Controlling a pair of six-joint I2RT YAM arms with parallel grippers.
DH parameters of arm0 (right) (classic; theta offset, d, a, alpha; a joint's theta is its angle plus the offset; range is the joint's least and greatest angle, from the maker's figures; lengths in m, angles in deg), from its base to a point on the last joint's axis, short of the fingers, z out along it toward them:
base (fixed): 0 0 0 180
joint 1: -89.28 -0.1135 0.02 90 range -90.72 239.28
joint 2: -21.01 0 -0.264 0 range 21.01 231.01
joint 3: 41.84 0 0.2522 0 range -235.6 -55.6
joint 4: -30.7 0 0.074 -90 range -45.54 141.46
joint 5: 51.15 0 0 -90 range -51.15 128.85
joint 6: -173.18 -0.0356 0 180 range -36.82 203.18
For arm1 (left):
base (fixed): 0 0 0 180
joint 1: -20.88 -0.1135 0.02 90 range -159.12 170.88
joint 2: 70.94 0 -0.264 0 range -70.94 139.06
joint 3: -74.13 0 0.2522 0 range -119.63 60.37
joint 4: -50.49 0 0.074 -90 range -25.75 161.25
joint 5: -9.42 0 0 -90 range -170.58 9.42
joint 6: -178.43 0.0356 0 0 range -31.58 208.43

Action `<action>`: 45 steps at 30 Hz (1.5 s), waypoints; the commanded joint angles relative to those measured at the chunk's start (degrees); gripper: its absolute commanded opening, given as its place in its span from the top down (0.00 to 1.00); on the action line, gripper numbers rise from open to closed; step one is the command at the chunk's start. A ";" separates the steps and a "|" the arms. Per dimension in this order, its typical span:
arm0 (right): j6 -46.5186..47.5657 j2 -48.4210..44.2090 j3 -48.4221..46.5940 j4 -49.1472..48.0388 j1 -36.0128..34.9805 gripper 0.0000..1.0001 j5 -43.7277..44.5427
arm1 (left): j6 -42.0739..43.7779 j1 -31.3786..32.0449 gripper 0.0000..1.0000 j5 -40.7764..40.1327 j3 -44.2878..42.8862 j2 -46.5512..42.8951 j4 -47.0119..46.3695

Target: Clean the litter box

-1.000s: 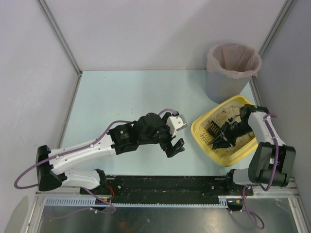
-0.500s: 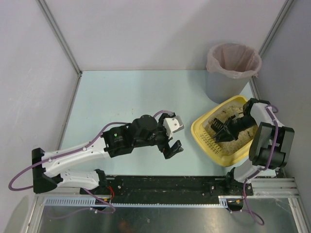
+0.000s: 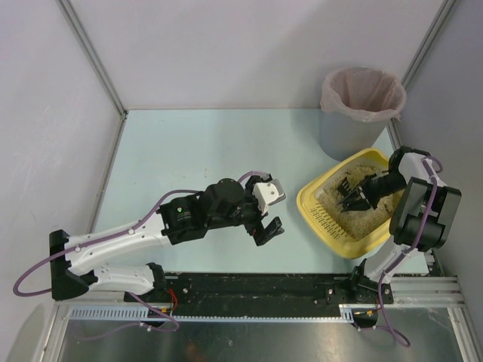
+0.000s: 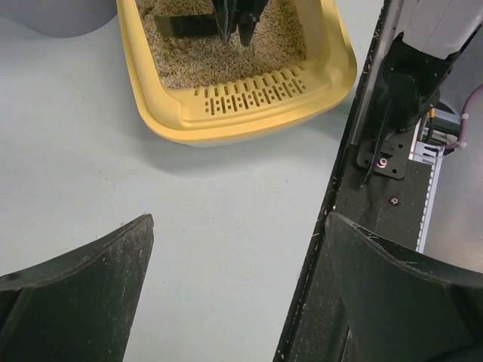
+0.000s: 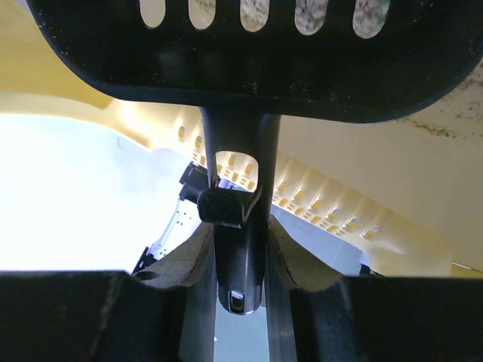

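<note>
Two arms are on my feed, and the right gripper [image 3: 373,188] is over the litter box [image 3: 308,202]. Its fingers [image 5: 181,275] are clamped on either side of the handle of a black slotted scoop [image 3: 352,196], and the scoop's head sits down in the beige litter [image 3: 366,217] near the middle of the box. The yellow box rests flat on the pale table [image 3: 189,151], turned so that one corner points toward the arm bases, and its slotted rim is the side nearest the left arm. From the right wrist camera I see the scoop's underside close up, with litter showing through its slots and the box's yellow wall behind it. The left gripper [image 3: 268,228] hangs just left of the box, apart from it, with its fingers [image 4: 83,302] spread wide and nothing between them. Its wrist camera looks across bare table at the box's slotted rim. Just past the box's far corner stands a grey round bin [image 3: 343,136] with a pink bag liner, and I cannot tell whether the bin and the box touch
</note>
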 commanded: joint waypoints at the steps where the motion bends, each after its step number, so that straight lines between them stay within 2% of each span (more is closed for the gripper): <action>1: -2.82 3.36 -4.04 -5.44 1.13 1.00 3.91 | 2.76 0.31 0.01 -1.47 0.55 -1.22 -1.39; 20: -10.20 7.41 -5.01 -18.53 2.10 1.00 8.92 | 3.20 0.22 0.00 -2.97 1.25 1.95 -1.74; 34: -12.84 7.49 -4.04 -24.78 -2.12 1.00 14.10 | 2.94 0.22 0.00 -2.70 1.34 3.18 -1.74; 45: -14.16 7.50 -0.26 -29.26 -5.99 1.00 14.46 | 3.02 0.22 0.00 -2.70 1.43 3.79 -1.75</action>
